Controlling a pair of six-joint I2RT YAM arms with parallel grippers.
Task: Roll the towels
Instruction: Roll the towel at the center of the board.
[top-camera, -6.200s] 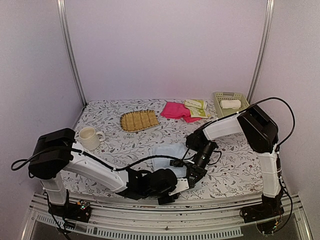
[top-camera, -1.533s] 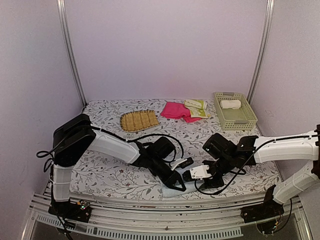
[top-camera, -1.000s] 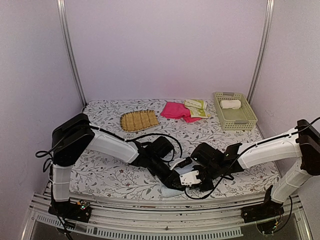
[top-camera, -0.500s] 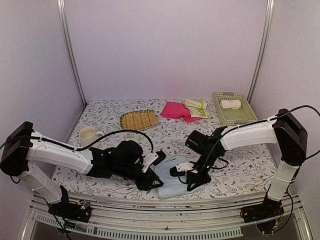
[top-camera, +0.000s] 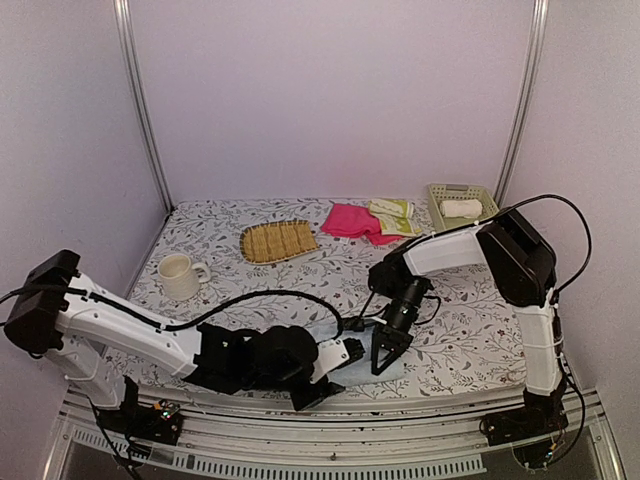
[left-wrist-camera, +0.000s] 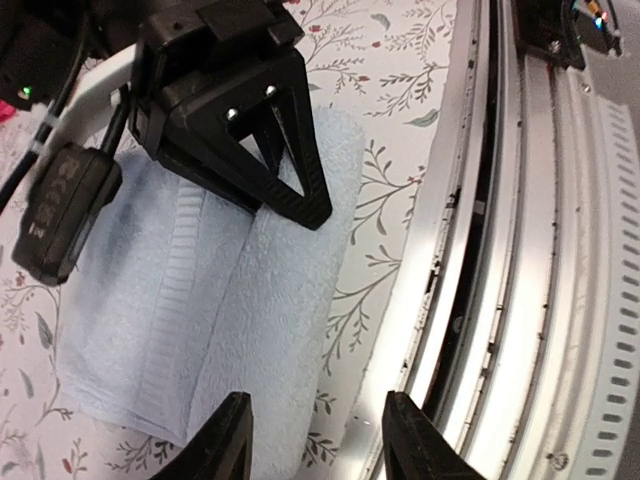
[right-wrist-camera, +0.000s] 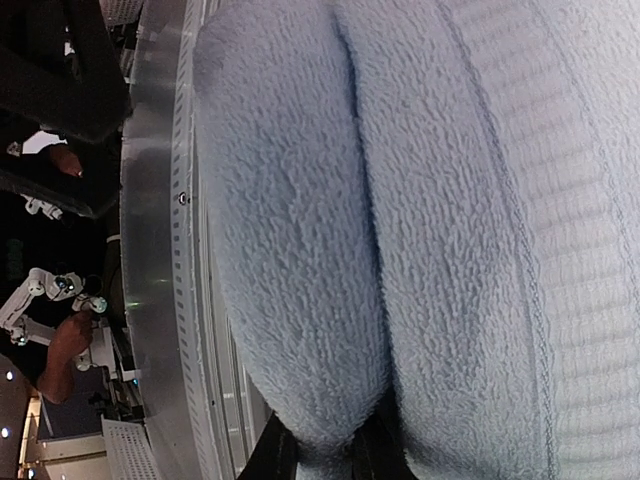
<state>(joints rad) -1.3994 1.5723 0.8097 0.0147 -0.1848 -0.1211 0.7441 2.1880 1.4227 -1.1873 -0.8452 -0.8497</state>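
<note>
Where the folded light blue terry towel (top-camera: 355, 338) lies at the near edge of the table (top-camera: 230, 300), the overhead view shows the left gripper (top-camera: 345, 352) and right gripper (top-camera: 380, 362) crowding over it. A cream ceramic mug (top-camera: 178, 275), tan woven slatted mat (top-camera: 278, 241), pink cloth towel (top-camera: 349, 222) and pale yellow-green towel (top-camera: 392, 215) sit well behind. From the left wrist, its fingers (left-wrist-camera: 232, 440) stand apart, released, and the right gripper (left-wrist-camera: 300, 200) is planted on the towel's (left-wrist-camera: 190, 300) fold. From the right wrist, its fingers (right-wrist-camera: 283, 452) pinch a ridge of that towel (right-wrist-camera: 450, 200).

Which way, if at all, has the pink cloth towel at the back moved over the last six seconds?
No. The pink cloth towel still lies right of the tan woven mat, against the pale yellow-green towel, same as before.
</note>
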